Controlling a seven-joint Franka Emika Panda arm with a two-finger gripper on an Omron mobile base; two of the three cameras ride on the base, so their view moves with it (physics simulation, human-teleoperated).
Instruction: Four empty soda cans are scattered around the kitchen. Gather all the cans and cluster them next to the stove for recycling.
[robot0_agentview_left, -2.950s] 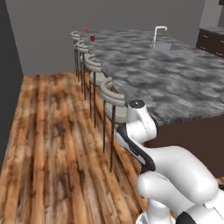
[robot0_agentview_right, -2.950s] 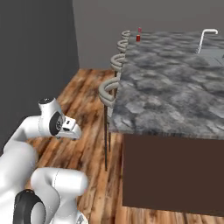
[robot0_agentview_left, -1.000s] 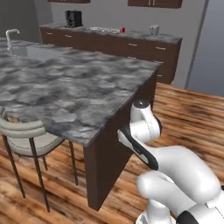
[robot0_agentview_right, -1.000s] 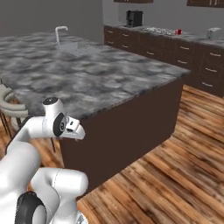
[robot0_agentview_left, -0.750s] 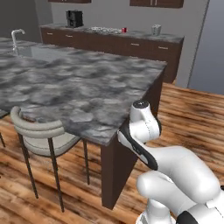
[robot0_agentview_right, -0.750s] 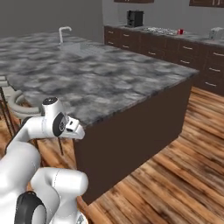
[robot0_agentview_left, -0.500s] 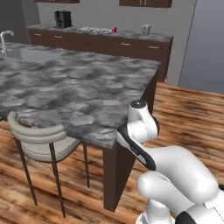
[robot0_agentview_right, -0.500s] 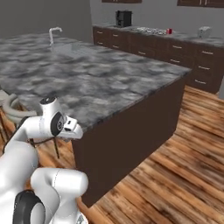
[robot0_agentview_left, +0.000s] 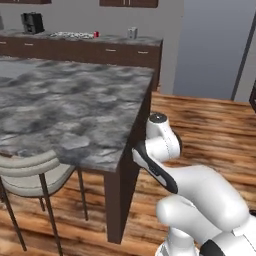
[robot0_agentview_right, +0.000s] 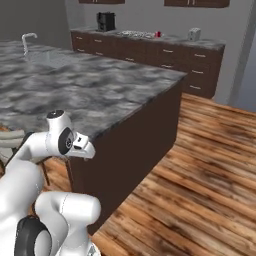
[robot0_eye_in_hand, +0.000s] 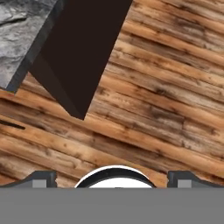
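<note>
One red can (robot0_agentview_left: 96, 34) shows, far off on the back counter (robot0_agentview_left: 115, 42), just beside the stove (robot0_agentview_left: 74, 35); in the right base view it is the same can (robot0_agentview_right: 158, 34) at the stove's (robot0_agentview_right: 136, 34) right end. One stove, one can in sight. A black coffee maker (robot0_agentview_left: 31, 22) stands at the counter's left, and a small silver toaster (robot0_agentview_left: 132, 33) stands to the right of the can, apart from it. One stool (robot0_agentview_left: 31, 176) is tucked under the near edge of the island (robot0_agentview_left: 65, 107); one faucet (robot0_agentview_right: 27, 41) rises from the island top by a sink (robot0_agentview_right: 47, 59), whose contents cannot be made out.

The gripper (robot0_eye_in_hand: 112, 177) is spread wide with nothing between its fingertips (robot0_eye_in_hand: 43, 178); it points down at the wood floor (robot0_eye_in_hand: 166, 100) beside the island's dark corner panel (robot0_eye_in_hand: 81, 52).

Compared with three seconds ago the whole scene has swung: then the views looked along a row of stools on the island's long side, with a red can at its far end; now they face the island's corner and the back counter. Half a second ago the framing was nearly the same, the counter a little farther right. The arm's folded pose is unchanged.
</note>
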